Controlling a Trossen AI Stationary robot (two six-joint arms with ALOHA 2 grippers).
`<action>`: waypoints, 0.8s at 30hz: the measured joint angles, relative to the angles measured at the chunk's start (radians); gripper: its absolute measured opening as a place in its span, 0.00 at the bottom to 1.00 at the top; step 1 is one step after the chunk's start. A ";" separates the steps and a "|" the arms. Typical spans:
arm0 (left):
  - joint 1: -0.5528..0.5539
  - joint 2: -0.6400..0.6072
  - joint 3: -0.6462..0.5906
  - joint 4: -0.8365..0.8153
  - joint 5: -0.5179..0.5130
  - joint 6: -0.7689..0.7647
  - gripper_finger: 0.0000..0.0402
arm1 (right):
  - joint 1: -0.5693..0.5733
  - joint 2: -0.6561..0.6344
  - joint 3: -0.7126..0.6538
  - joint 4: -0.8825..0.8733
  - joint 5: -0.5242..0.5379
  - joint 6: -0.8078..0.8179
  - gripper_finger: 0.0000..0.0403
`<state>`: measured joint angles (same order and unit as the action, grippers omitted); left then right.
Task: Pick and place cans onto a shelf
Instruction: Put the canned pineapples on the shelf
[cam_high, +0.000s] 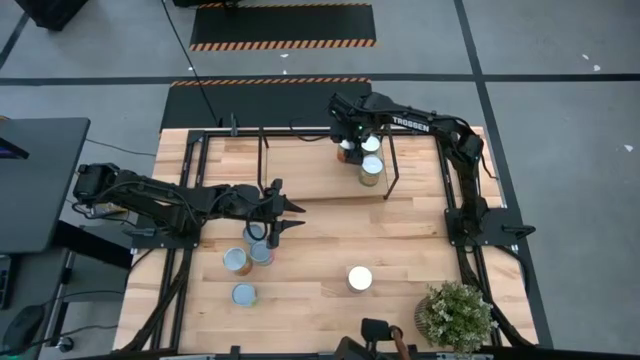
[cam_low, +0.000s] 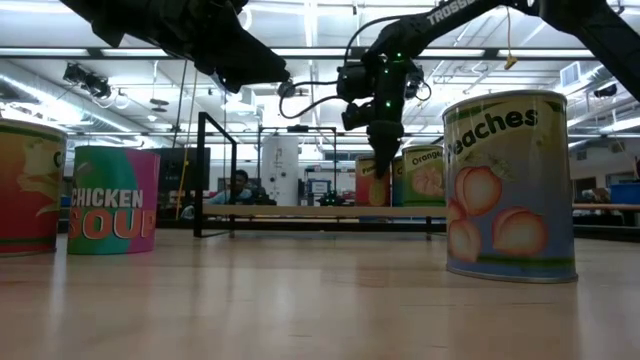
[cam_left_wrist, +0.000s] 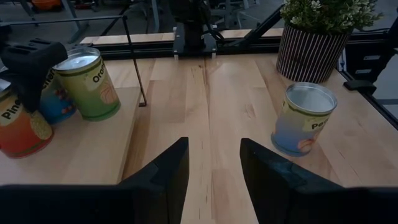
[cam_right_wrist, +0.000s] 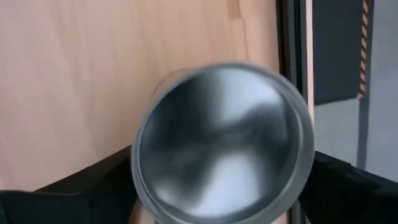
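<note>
1. a wooden bench (cam_high: 400, 250) seen from above, with two dark robot arms reaching over it.
2. the shelf (cam_high: 300, 170), a light-wood board on a thin black rod frame, stands at the far side of the bench.
3. three cans stand close together near the right end of the shelf: an orange-labelled can (cam_high: 371, 171), a can behind it (cam_high: 371, 146), and a pineapple-labelled can (cam_high: 347, 152).
4. the right gripper (cam_high: 350, 135) hangs over the pineapple-labelled can; in the right wrist view the can's silver top (cam_right_wrist: 222, 143) sits between the two dark fingers (cam_right_wrist: 93, 186), which stand apart on either side of it. whether they touch the can cannot be told.
5. the left gripper (cam_high: 285, 218) hovers over the middle of the bench, just in front of the shelf, with its fingers partly open and nothing between them.
6. three more cans (cam_high: 248, 258) stand grouped on the bench near the left gripper, on the side away from the shelf, with a fourth one (cam_high: 244, 294) nearer the front edge.
7. a peaches can (cam_high: 360, 279) with a white top stands alone on the bench, nearer the front.
8. a potted plant (cam_high: 456, 315) sits at the front right corner.
</note>
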<state>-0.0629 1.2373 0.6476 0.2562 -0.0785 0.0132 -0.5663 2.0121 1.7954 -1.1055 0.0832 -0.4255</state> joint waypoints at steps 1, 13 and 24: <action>0.000 0.000 0.000 0.000 0.000 0.000 0.37 | 0.000 0.000 0.000 -0.005 0.001 0.000 0.95; 0.000 0.000 0.000 0.000 0.000 0.000 0.37 | 0.002 0.000 0.000 -0.045 0.000 0.003 0.96; 0.000 0.000 0.000 0.000 0.000 0.000 0.37 | 0.005 0.000 0.069 -0.110 0.000 0.007 0.96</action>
<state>-0.0628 1.2373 0.6476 0.2558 -0.0785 0.0133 -0.5617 2.0121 1.8646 -1.2152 0.0830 -0.4183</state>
